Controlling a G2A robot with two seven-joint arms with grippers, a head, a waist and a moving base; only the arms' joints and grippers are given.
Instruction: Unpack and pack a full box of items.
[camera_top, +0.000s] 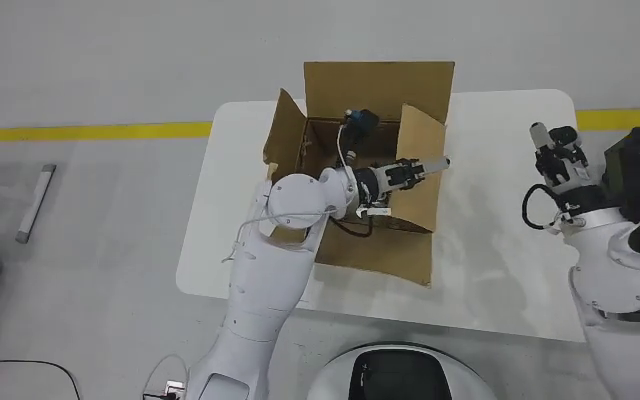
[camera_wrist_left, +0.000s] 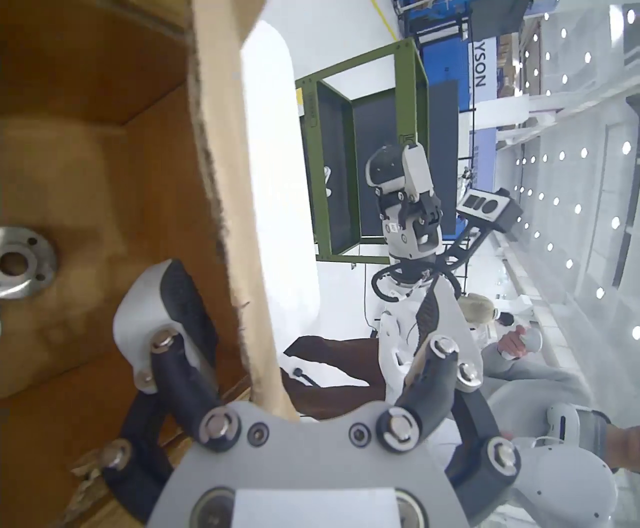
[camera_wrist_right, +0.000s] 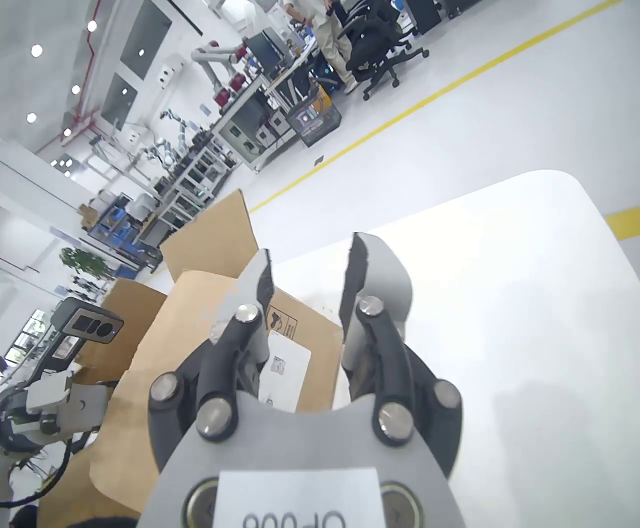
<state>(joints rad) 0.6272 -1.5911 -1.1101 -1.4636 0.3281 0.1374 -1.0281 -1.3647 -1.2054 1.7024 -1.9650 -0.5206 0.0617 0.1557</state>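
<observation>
1. We see the box (camera_top: 380, 255) standing open on the white worktop (camera_top: 500, 265), its flaps spread; inside it we make out a round metal piece (camera_wrist_left: 20, 262) with a centre hole and small bolt holes, lying against brown card; we cannot tell whether that card is the floor or a wall of the box.
2. The box is plain brown corrugated card, the flap edges rough and frayed; a white label (camera_wrist_right: 287, 375) sits on one outer side.
3. The left pincer (camera_top: 435, 165) is at the box's right-hand flap (camera_top: 420, 140), spread wide and straddling it; one finger (camera_wrist_left: 165, 310) is inside the box, the other outside, with the flap's edge between them; we cannot tell whether either pad touches the card.
4. The right pincer (camera_top: 555, 135) hangs above bare worktop, well to the right of the box; its jaws are parted and hold nothing.
</observation>
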